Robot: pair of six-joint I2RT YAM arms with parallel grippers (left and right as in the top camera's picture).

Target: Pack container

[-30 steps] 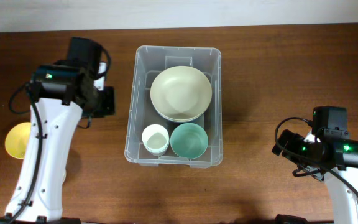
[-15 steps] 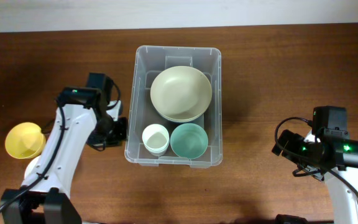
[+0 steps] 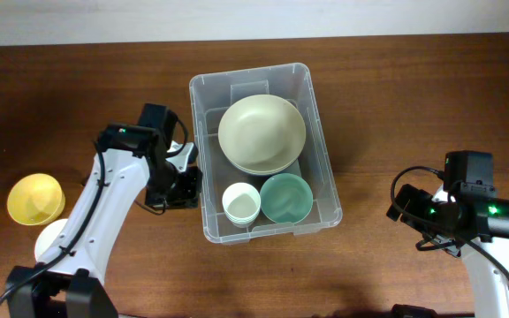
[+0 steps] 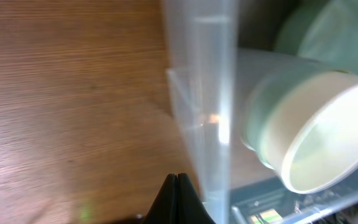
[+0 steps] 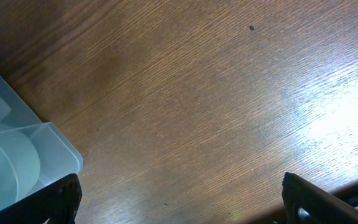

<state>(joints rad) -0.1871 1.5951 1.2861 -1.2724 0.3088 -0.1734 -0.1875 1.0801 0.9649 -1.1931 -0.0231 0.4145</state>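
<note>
Your left gripper (image 4: 176, 184) has its jaws closed tight, pressed against the left wall of the clear container (image 3: 250, 71); your right gripper (image 5: 180, 194) hangs over the table (image 5: 197, 93), jaws wide.

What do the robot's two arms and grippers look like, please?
The left arm and right arm have smooth white links, black joint housings each showing a green light, and black cables alongside. The left gripper and right gripper have black fingers.
</note>
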